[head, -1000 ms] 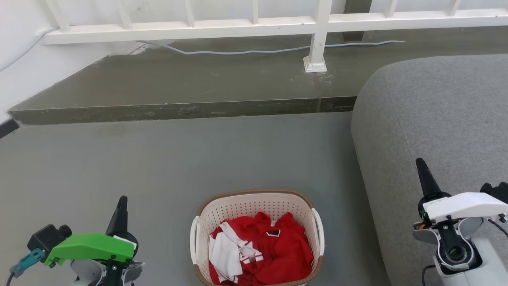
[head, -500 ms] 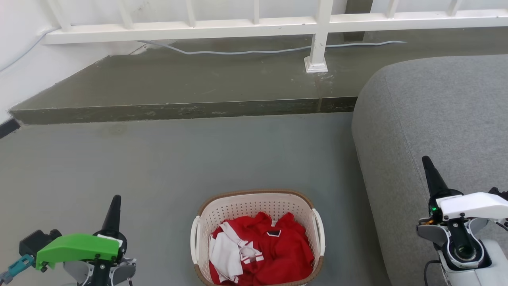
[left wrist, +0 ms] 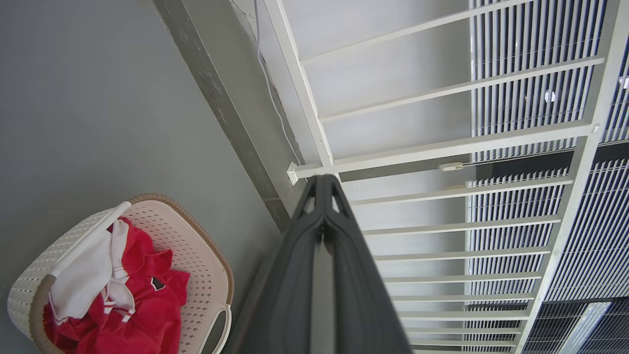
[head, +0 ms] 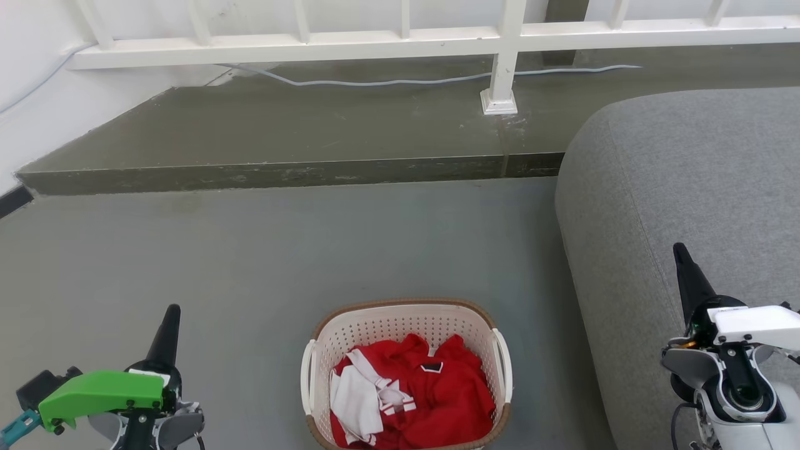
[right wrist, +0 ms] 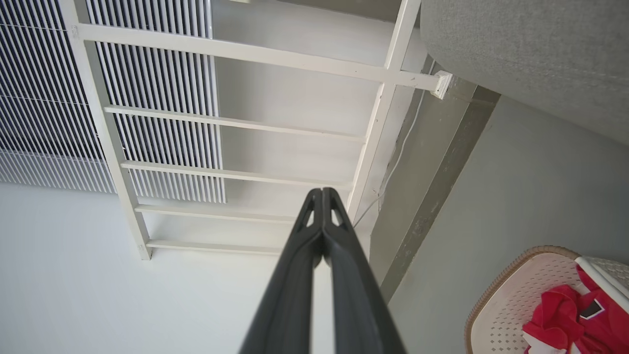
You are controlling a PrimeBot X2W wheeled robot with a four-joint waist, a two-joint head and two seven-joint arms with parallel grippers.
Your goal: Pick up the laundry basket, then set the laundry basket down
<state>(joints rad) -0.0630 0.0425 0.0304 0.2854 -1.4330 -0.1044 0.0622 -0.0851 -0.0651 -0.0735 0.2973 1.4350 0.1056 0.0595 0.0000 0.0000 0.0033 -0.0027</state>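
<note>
well, your basket [head: 400,312] sits flat on the grey floor [head: 250,250], low in the middle of the head view, with red and white clothes [head: 437,400] inside. nothing holds it or touches it.

your left gripper [head: 169,322] is well off to one side of it. your right gripper [head: 687,272] is well off to the other side, in front of the grey sofa [head: 687,156]. both point up and away toward the white railing [head: 400,40], not at the basket. in each wrist view the two dark fingers are pressed together with nothing between them.

this look fits two times: the basket waiting to be picked up, or the basket put back down and let go. you cannot tell which from here.

if a lift is ahead, it likely calls for both grippers to spread, turn in and come down to the white handles [head: 505,369], one each side, then rise evenly so the clothes do not spill. if the basket is already set down, it stands well and needs no more.
</note>
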